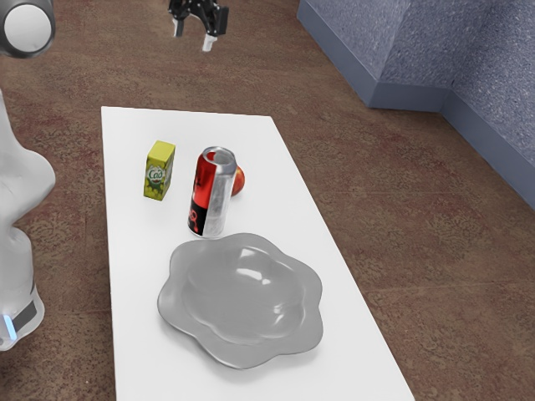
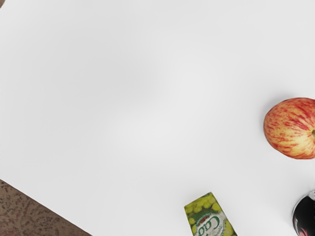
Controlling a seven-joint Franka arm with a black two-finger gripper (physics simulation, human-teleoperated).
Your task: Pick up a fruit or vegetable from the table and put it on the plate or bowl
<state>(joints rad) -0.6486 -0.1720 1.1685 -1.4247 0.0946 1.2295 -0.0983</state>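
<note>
Red-streaked over yellow, the apple [image 1: 240, 180] is seen resting on the white bench [image 1: 284, 192], just behind the red-and-black can [image 1: 211, 194] and partly hidden by it in the exterior view. In the wrist view the fruit is shown lying free on the bench surface, apart from the green juice carton [image 2: 209, 222]. No part of the task can be counted as done. The fingers [image 1: 208, 38] are held high above the far end of the bench, spread apart with nothing between them, well apart from the apple. The grey scalloped plate [image 1: 242, 296] lies bare at the near end, just in front of the can. Everything is judged to be left: the fingers are to be lowered over the apple and closed on it, and the fruit is to be lifted past the can and set on the plate. Care is likely to be called for in the approach, given how close the can stands.
</note>
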